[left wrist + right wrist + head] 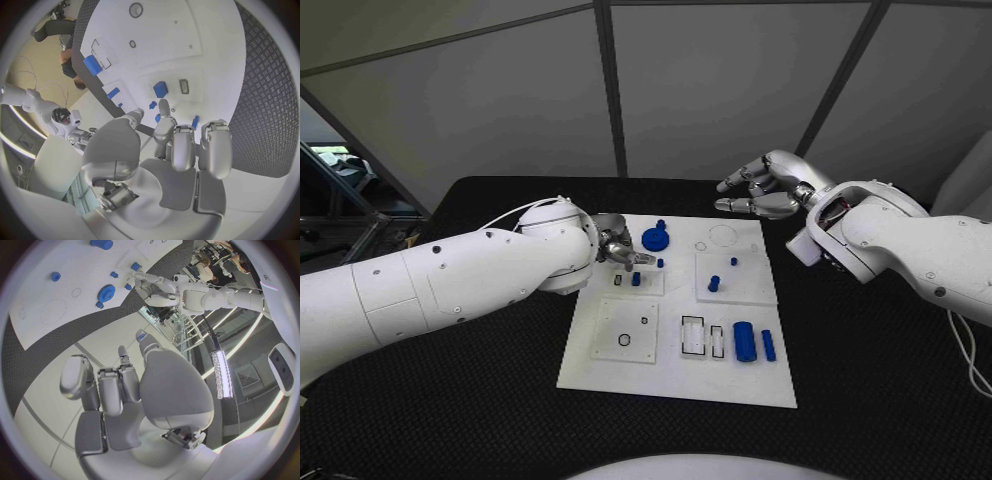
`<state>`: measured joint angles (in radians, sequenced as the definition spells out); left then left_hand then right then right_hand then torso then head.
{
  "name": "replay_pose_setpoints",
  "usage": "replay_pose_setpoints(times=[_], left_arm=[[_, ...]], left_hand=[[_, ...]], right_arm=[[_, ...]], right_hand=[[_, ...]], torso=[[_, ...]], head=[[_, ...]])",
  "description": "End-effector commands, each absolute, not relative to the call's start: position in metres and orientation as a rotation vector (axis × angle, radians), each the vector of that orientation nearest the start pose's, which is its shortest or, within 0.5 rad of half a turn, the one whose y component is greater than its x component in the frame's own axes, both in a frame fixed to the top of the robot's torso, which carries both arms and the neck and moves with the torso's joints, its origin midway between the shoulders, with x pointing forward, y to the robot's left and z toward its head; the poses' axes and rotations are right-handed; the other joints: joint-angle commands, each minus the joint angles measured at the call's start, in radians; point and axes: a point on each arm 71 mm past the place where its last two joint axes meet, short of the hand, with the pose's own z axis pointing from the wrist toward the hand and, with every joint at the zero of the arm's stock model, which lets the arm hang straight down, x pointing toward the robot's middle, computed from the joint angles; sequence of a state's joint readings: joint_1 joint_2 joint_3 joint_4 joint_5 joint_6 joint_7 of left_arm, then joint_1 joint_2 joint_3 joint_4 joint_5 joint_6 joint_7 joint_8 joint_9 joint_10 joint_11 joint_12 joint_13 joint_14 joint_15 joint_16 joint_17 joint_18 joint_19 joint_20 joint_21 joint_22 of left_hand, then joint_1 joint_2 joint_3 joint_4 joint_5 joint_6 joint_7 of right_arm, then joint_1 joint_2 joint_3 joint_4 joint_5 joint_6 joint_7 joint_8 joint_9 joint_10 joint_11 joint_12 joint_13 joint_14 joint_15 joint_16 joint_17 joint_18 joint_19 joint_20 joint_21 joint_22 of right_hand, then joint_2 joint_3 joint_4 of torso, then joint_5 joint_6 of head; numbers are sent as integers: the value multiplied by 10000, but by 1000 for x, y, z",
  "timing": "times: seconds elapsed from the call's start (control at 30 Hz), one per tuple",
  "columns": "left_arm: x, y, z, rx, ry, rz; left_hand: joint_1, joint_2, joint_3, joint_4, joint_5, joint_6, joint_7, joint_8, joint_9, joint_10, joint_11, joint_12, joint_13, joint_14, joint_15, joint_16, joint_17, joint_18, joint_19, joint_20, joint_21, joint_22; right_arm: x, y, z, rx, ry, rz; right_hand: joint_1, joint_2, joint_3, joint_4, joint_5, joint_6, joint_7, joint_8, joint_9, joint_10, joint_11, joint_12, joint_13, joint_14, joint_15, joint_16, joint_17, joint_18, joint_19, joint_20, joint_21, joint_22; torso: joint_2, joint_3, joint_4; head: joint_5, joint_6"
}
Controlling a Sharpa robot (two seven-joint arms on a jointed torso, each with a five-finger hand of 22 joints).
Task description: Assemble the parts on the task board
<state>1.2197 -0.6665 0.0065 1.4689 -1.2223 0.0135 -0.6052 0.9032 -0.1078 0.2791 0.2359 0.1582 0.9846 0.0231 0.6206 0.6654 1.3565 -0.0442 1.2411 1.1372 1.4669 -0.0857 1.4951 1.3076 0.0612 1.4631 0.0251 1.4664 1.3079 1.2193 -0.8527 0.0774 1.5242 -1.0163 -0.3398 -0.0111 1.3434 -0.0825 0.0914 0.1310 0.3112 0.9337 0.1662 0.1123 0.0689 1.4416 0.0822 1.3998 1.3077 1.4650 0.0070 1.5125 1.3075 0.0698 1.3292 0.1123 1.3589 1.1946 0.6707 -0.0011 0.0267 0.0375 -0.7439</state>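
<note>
Two hands, one near the parts: the left leads

Two hands hang over the worktop [473,400], and the left hand [620,250] is the one already above the task board [678,385]. Its fingers [181,150] lie loosely together, curled a little, with nothing visibly between them; whether a fingertip touches anything I cannot tell. Taking the blue gear [655,238] as landmark: the left hand sits just beside it, on the robot's left. Two small blue pegs [636,279] stand just nearer the robot than that hand, and another peg [714,284] stands upright across the board, toward the right arm.

The right hand [764,190] hovers off the board's far edge, well apart from the gear on its right, fingers [100,385] spread and holding nothing.

Farther from the gear, at the board's near right corner, the blue cylinder [744,342] and a slimmer blue bar [769,345] lie side by side, long axes running toward the robot. The rectangular slots [692,336] lie just beside them, toward the left arm.

Judging by this, the left hand is nearest the gear and pegs. A raised plate lies between gear and cylinder; the pegs crowd the left fingertips.
</note>
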Motion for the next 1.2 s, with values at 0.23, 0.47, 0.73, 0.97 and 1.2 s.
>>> replay_pose_setpoints(times=[0.23,0.47,0.73,0.97,1.2], left_arm=[[507,158,-168,-1517,21080,-3992],[533,178,-151,-1375,21631,-3200],[559,190,-159,-1542,22340,-2266],[570,191,-166,-1318,22695,-1577],[578,189,-175,-1383,22888,-1224]], left_hand=[[543,30,-925,419,6,-507,231,-237,-310,-811,228,-930,-1097,769,78,-128,1844,-89,-234,67,-460,685],[1465,268,-1507,432,31,-910,524,-743,-879,-1499,490,-1583,-1927,571,309,-558,1491,70,-692,283,-1034,89],[1764,509,-1907,504,32,-980,670,-1125,-1331,-1765,619,-1748,-2227,507,427,-671,1396,129,-836,402,-1247,-97],[1754,581,-2089,526,12,-961,697,-1197,-1446,-1879,652,-1808,-2326,466,459,-742,1339,153,-901,435,-1339,-177],[1777,635,-2136,520,17,-933,697,-1208,-1482,-1848,653,-1751,-2273,474,463,-716,1361,137,-855,444,-1290,-110]], right_arm=[[505,-207,-130,2535,15895,9614],[506,-207,-131,2541,15950,9599],[506,-204,-132,2507,16011,9646],[506,-203,-132,2483,16104,9653],[507,-202,-133,2470,16150,9652]], right_hand=[[-137,-11,-6,53,54,-87,0,-65,-7,-71,-27,-65,873,764,-21,-76,1455,136,-75,18,-61,-22],[-141,-9,-9,57,57,-89,0,-65,-7,-68,-27,-61,877,764,-21,-77,1454,136,-75,18,-62,-22],[-139,1,-8,62,74,-91,0,-66,-6,-61,-28,-52,885,764,-21,-77,1454,136,-74,19,-64,-23],[-120,13,-4,59,111,-94,-1,-66,-4,-70,-30,-63,873,763,-21,-82,1449,141,-86,19,-80,-44],[-108,16,-2,54,123,-95,-1,-66,-4,-71,-30,-63,872,761,-22,-87,1442,140,-84,19,-81,-44]], torso=[[3,7,5],[-3,15,4],[31,6,-36],[21,9,-16],[26,13,-41]], head=[[-13,78],[80,122],[190,188],[199,156],[262,139]])
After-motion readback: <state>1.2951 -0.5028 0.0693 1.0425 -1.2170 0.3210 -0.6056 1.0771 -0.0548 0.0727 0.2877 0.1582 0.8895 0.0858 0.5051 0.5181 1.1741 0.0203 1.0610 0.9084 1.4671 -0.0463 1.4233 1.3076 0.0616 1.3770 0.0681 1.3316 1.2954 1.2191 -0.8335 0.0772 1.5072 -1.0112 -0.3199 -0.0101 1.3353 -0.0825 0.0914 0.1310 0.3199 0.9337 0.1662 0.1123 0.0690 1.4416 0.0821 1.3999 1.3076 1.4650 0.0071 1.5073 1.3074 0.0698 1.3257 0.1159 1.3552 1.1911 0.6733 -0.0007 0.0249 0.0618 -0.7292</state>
